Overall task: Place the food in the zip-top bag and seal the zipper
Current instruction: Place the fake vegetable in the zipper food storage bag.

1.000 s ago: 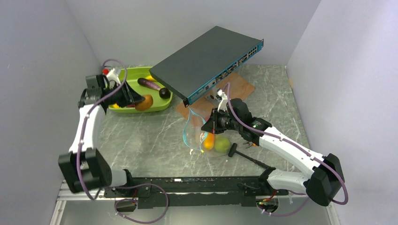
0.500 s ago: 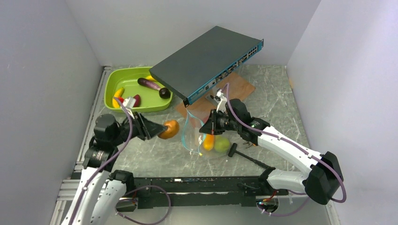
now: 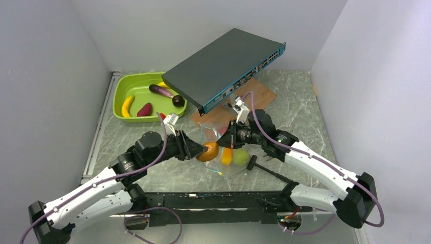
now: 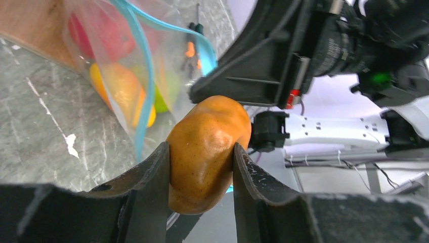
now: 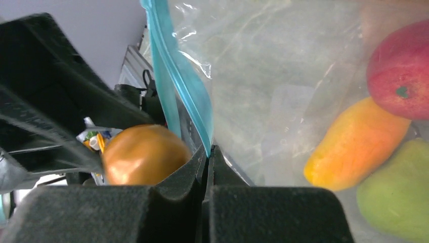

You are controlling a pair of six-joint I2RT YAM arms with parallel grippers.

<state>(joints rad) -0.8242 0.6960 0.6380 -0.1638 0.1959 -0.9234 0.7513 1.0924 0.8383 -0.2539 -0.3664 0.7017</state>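
Grey marble table (image 3: 305, 101), white walls. Orange (image 3: 209, 151) is being pinched between the left gripper (image 4: 200, 157) fingers, at 9 o'clock of the bag (image 3: 223, 165) mouth. Zipper (image 5: 174, 76) is being clamped by the right gripper (image 5: 207, 152), fingers pressed together on it. Other food (image 3: 145, 109) is being held in the tray (image 3: 118, 94) at 10 o'clock.

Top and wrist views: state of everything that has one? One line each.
left gripper, shut on the orange fruit, at the bag mouth.
right gripper, shut on the zipper, holding that edge up.
zip-top bag, open; holds red apple, orange-yellow piece, green apple.
zipper, unsealed.
lime-green tray, holds banana, eggplant, other pieces.
network switch, tilted, not flat.
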